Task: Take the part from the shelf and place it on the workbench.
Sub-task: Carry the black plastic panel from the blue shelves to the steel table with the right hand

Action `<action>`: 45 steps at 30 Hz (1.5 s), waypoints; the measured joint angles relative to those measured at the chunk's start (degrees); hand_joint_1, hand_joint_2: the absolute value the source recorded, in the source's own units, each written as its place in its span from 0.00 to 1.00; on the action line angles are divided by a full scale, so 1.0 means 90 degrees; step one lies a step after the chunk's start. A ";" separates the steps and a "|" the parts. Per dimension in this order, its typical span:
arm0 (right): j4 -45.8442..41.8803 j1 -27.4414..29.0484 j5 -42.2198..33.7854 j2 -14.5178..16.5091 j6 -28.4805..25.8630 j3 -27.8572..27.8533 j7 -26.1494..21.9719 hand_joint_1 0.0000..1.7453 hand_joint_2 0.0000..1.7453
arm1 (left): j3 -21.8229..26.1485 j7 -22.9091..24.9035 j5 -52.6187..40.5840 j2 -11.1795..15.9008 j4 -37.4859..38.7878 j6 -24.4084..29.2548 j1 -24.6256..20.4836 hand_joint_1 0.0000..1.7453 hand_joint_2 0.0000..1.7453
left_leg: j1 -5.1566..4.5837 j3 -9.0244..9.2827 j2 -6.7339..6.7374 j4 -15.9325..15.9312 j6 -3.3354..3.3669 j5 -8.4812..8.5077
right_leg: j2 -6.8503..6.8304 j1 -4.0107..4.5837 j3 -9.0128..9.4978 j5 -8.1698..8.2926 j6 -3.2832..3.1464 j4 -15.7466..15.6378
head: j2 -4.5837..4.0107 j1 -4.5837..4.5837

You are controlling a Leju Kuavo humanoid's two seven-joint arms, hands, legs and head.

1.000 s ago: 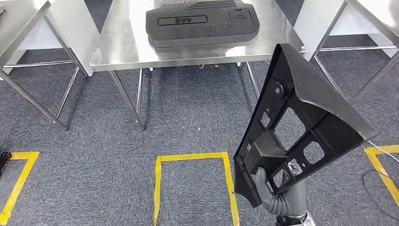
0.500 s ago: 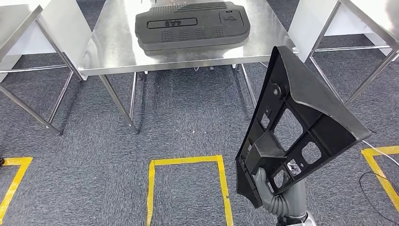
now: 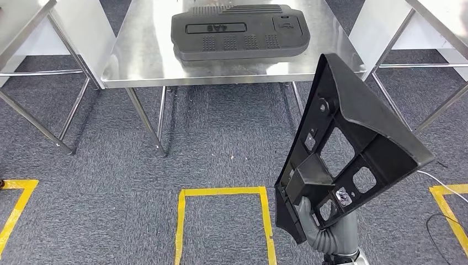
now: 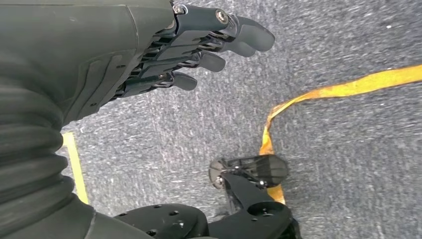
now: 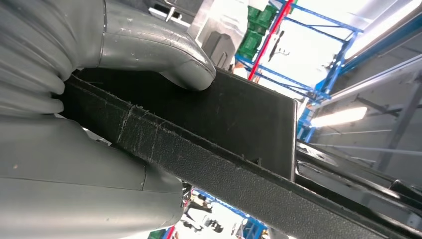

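Head view: the robot's right hand [image 3: 325,229], low at bottom right, grips a large black plastic part [image 3: 353,143], a flat triangular bracket w/ rectangular cut-outs and a boxy block near its lower end. The part is held up off the floor, tilted, wide end toward the workbench, narrow end low by the hand. The grey thumb [image 3: 305,212] presses on the part next to the block; the other fingers are hidden behind the plastic.

Right wrist view: the thumb [image 5: 164,52] lies flat on the part's [image 5: 234,124] dark textured face, w/ the fingers clamped under its edge, so the part is pinched between thumb and fingers.

Straight ahead stands a steel workbench [image 3: 138,61] on thin legs. A dark moulded cover [image 3: 237,30] w/ ribbed panels lies flat on its top, well apart from the held part. More steel tables flank it on both sides.

Floor: grey carpet [image 3: 221,143] w/ yellow tape outlines [image 3: 221,192]; one open-ended rectangle just in front of the robot.

Left wrist view: the left hand [image 4: 149,55] hangs over the carpet, holding nothing, dark fingers [image 4: 219,45] extended and slightly apart.
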 joint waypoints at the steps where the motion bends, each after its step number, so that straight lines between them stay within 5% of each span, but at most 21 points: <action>1: -0.0001 -0.0001 0.0000 0.0001 -0.0001 0.0001 0.0001 1.00 1.00 | -0.0004 0.0002 0.0000 -0.0003 -0.0001 0.0000 -0.0001 0.00 1.00 | -0.0014 0.0030 -0.0009 0.0007 -0.0028 -0.0034 | 0.0003 0.0005 0.0131 0.0158 -0.0031 -0.0297 | 0.0000 -0.0004; 6: -0.0004 -0.0003 0.0000 -0.0005 -0.0023 -0.0006 0.0003 1.00 1.00 | -0.0010 0.0014 -0.0001 0.0003 0.0001 0.0002 -0.0002 0.00 1.00 | -0.0008 0.0031 0.0001 0.0140 -0.0166 -0.0186 | 0.0004 -0.0003 0.0295 0.0262 -0.0327 -0.0520 | 0.0000 -0.0023; 11: -0.0006 0.0008 0.0015 -0.0002 -0.0054 -0.0011 0.0006 1.00 1.00 | -0.0022 0.0061 -0.0001 -0.0010 -0.0001 -0.0003 0.0016 0.00 1.00 | 0.0122 -0.0844 0.0057 0.1791 -0.0327 -0.0818 | -0.0010 -0.0037 0.0443 0.0172 -0.0459 -0.0541 | 0.0000 -0.0059; 13: -0.0019 0.0024 0.0066 -0.0004 -0.0087 -0.0016 0.0006 1.00 1.00 | -0.0025 0.0070 0.0000 -0.0011 -0.0001 -0.0006 0.0024 0.00 1.00 | 0.0178 -0.0819 0.0075 0.1572 -0.0360 -0.0521 | -0.0001 -0.0054 0.0511 0.0122 -0.0433 -0.0540 | 0.0000 -0.0061; 16: -0.0069 0.0033 0.0155 -0.0013 -0.0142 -0.0028 0.0002 1.00 1.00 | -0.0027 0.0073 0.0001 -0.0010 -0.0002 -0.0009 0.0017 0.00 1.00 | 0.0206 -0.0267 0.0119 0.0398 -0.0386 0.0055 | 0.0009 -0.0062 0.0608 0.0011 -0.0314 -0.0534 | 0.0000 -0.0071; 21: -0.0151 0.0031 0.0254 -0.0044 -0.0197 -0.0041 -0.0005 1.00 1.00 | -0.0030 0.0077 0.0007 -0.0009 -0.0002 -0.0022 0.0011 0.00 1.00 | 0.0133 -0.0130 0.0091 0.0101 -0.0198 0.0044 | 0.0001 -0.0081 0.0619 -0.0086 -0.0140 -0.0538 | 0.0000 -0.0075; 23: -0.0196 0.0031 0.0316 -0.0072 -0.0242 -0.0058 -0.0005 1.00 1.00 | -0.0030 0.0077 0.0018 -0.0002 -0.0001 -0.0021 0.0007 0.00 1.00 | 0.0135 -0.0097 0.0088 0.0068 -0.0105 0.0041 | 0.0003 -0.0073 0.0363 -0.0309 -0.0166 -0.0038 | 0.0000 -0.0057; 25: -0.0217 0.0046 0.0346 -0.0102 -0.0297 -0.0092 0.0000 1.00 1.00 | -0.0030 0.0077 0.0044 0.0002 -0.0001 -0.0019 0.0004 0.00 1.00 | 0.0102 -0.0078 0.0087 0.0068 -0.0032 0.0005 | 0.0005 -0.0050 -0.0160 -0.0607 -0.0227 0.0863 | 0.0000 -0.0042; 27: -0.0220 0.0073 0.0346 -0.0121 -0.0339 -0.0138 0.0023 1.00 1.00 | -0.0030 0.0077 0.0064 0.0002 -0.0001 -0.0022 0.0008 0.00 1.00 | 0.0075 -0.0043 0.0074 0.0069 0.0010 -0.0035 | 0.0005 -0.0033 -0.0505 -0.0635 -0.0202 0.1300 | 0.0000 -0.0042; 28: -0.0224 0.0085 0.0344 -0.0123 -0.0353 -0.0161 0.0037 1.00 1.00 | -0.0030 0.0077 0.0067 0.0001 -0.0001 -0.0024 0.0010 0.00 1.00 | 0.0066 -0.0012 0.0061 0.0069 0.0016 -0.0055 | 0.0005 -0.0028 -0.0486 -0.0497 -0.0160 0.1140 | 0.0000 -0.0040; 30: -0.0245 0.0096 0.0339 -0.0124 -0.0373 -0.0202 0.0052 1.00 1.00 | -0.0030 0.0076 0.0068 -0.0004 -0.0001 -0.0024 0.0009 0.00 1.00 | 0.0053 0.0061 0.0030 0.0070 0.0005 -0.0106 | 0.0005 -0.0010 -0.0161 -0.0068 -0.0100 0.0283 | 0.0000 -0.0033; 33: -0.0283 0.0107 0.0335 -0.0124 -0.0387 -0.0232 0.0057 1.00 1.00 | -0.0030 0.0076 0.0069 -0.0006 -0.0001 -0.0025 0.0007 0.00 1.00 | 0.0007 0.0114 0.0008 0.0077 -0.0061 -0.0186 | 0.0015 0.0040 0.0201 0.0274 -0.0175 -0.0487 | 0.0000 -0.0035; 38: -0.0322 0.0115 0.0336 -0.0124 -0.0395 -0.0250 0.0059 1.00 1.00 | -0.0030 0.0075 0.0069 0.0007 0.0000 -0.0025 0.0006 0.00 1.00 | 0.0026 0.0022 0.0054 0.0362 -0.0227 -0.0410 | 0.0005 -0.0072 0.0352 0.0284 -0.0321 -0.0592 | 0.0000 -0.0058; 40: -0.0328 0.0114 0.0332 -0.0117 -0.0401 -0.0251 0.0059 1.00 1.00 | -0.0033 0.0074 0.0069 0.0005 -0.0001 -0.0024 0.0010 0.00 1.00 | 0.0072 -0.0389 0.0083 0.1147 -0.0297 -0.0731 | -0.0004 -0.0080 0.0429 0.0241 -0.0383 -0.0602 | 0.0000 -0.0084; 42: -0.0328 0.0117 0.0322 -0.0109 -0.0402 -0.0251 0.0059 1.00 1.00 | -0.0038 0.0074 0.0069 0.0005 0.0000 -0.0024 0.0016 0.00 1.00 | 0.0137 -0.0792 0.0093 0.1763 -0.0350 -0.0844 | -0.0002 -0.0086 0.0472 0.0201 -0.0395 -0.0601 | 0.0000 -0.0087; 43: -0.0328 0.0119 0.0315 -0.0106 -0.0402 -0.0251 0.0059 1.00 1.00 | -0.0041 0.0073 0.0069 0.0005 0.0001 -0.0024 0.0019 0.00 1.00 | 0.0170 -0.0827 0.0097 0.1727 -0.0374 -0.0718 | 0.0006 -0.0099 0.0501 0.0176 -0.0378 -0.0600 | 0.0000 -0.0089; 45: -0.0328 0.0126 0.0296 -0.0097 -0.0402 -0.0251 0.0059 1.00 1.00 | -0.0052 0.0073 0.0069 0.0007 0.0001 -0.0024 0.0019 0.00 1.00 | 0.0241 -0.0555 0.0113 0.1055 -0.0427 -0.0251 | 0.0020 -0.0129 0.0586 0.0108 -0.0304 -0.0595 | 0.0000 -0.0090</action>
